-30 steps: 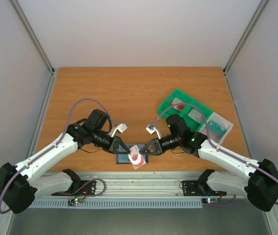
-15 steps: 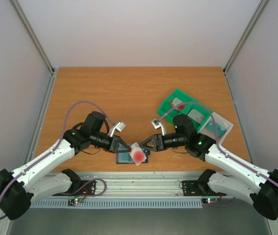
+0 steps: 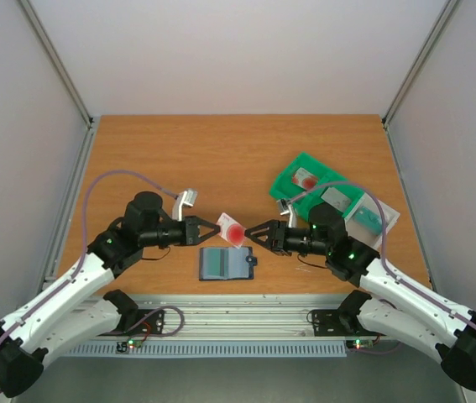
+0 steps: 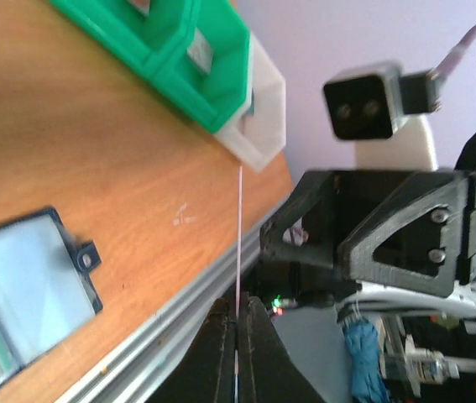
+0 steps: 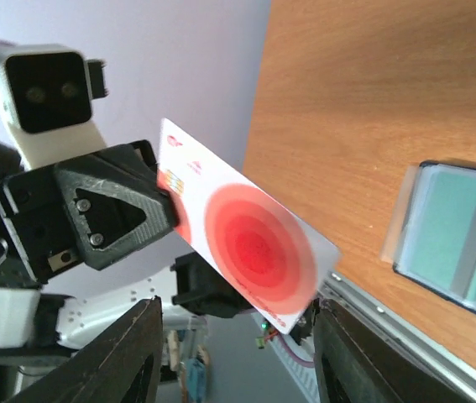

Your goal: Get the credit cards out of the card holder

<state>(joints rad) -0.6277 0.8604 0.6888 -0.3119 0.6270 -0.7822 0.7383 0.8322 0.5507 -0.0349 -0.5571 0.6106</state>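
The card holder (image 3: 225, 264) lies open and flat near the table's front edge; it also shows in the left wrist view (image 4: 19, 290) and the right wrist view (image 5: 460, 243). My left gripper (image 3: 210, 228) is shut on one credit card (image 3: 232, 228), whitish with a red round blotch, held in the air behind the holder. That card shows edge-on in the left wrist view (image 4: 239, 243) and face-on in the right wrist view (image 5: 250, 243). My right gripper (image 3: 253, 232) is open and empty, facing the card's free end, jaws either side of it without touching.
A green compartmented tray (image 3: 292, 170) stands at the back right with cards in it, and a clear container (image 3: 382, 227) with a teal card sits beside it. The metal rail (image 3: 246, 306) runs along the table's front edge.
My left gripper has taken the red-blotched card from my right gripper and lifted it up and back. My right gripper has let go of the card and risen, now facing the card.
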